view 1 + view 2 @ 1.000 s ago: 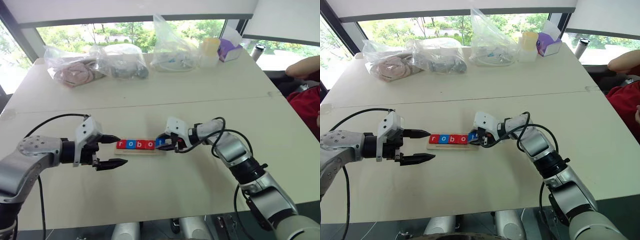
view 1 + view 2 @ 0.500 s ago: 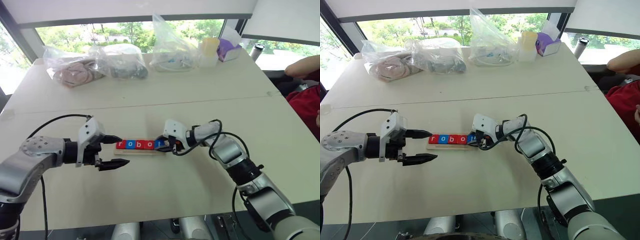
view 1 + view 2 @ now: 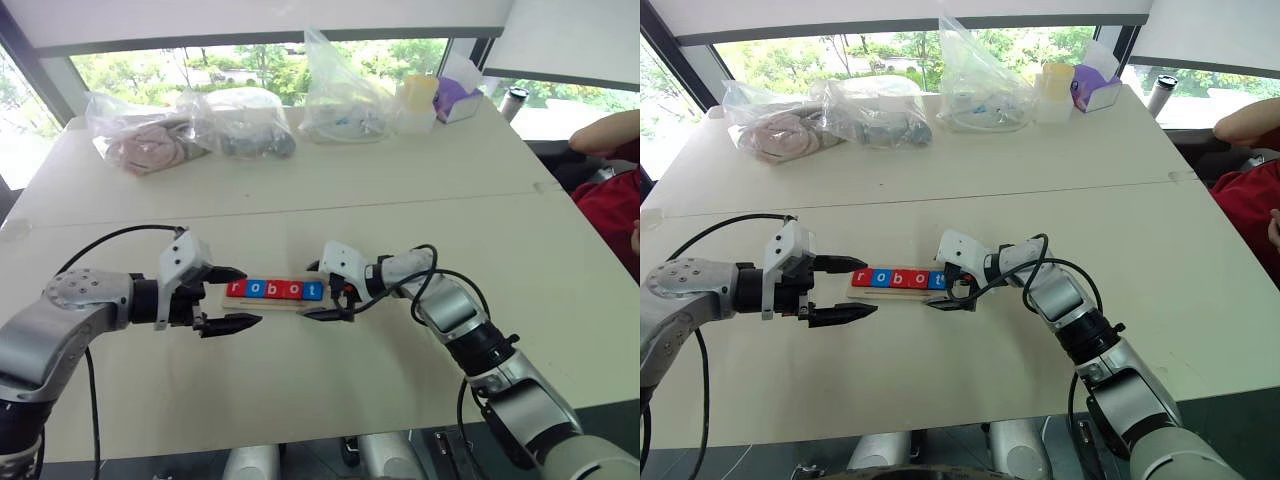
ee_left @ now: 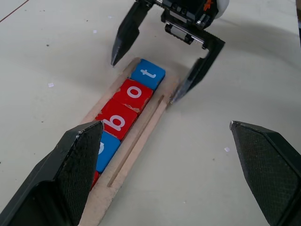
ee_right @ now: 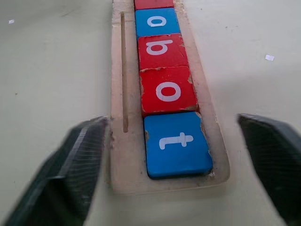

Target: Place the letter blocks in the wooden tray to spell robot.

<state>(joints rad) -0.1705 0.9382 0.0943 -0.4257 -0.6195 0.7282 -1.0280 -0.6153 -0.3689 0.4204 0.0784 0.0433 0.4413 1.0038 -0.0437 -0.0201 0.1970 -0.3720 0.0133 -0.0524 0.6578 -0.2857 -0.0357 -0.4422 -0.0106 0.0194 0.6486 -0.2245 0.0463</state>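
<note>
Your wooden tray (image 3: 270, 301) lies on the pale table (image 3: 400, 190), and everything here is placed against it. All five letter blocks (image 3: 275, 289) sit in it in a touching row: red r, blue o, red b, red o, blue t, so it reads "robot". The blue t block (image 5: 177, 142) fills the tray's right end, flush against the red o beside it.

Your right gripper (image 3: 324, 292) is at that right end with its two black fingers spread wide, one on either side of the tray's end, holding nothing; the t block lies free between them. Your left gripper (image 3: 232, 299) hangs just off the tray's left end, its jaws also wide apart and empty, pointing along the row.

Well beyond the tray, at the table's far edge by the window, you have clear plastic bags (image 3: 240, 122) of items, a purple tissue box (image 3: 458, 99) and a dark cup (image 3: 515, 103). A person's red sleeve (image 3: 612, 210) shows far to the tray's right.
</note>
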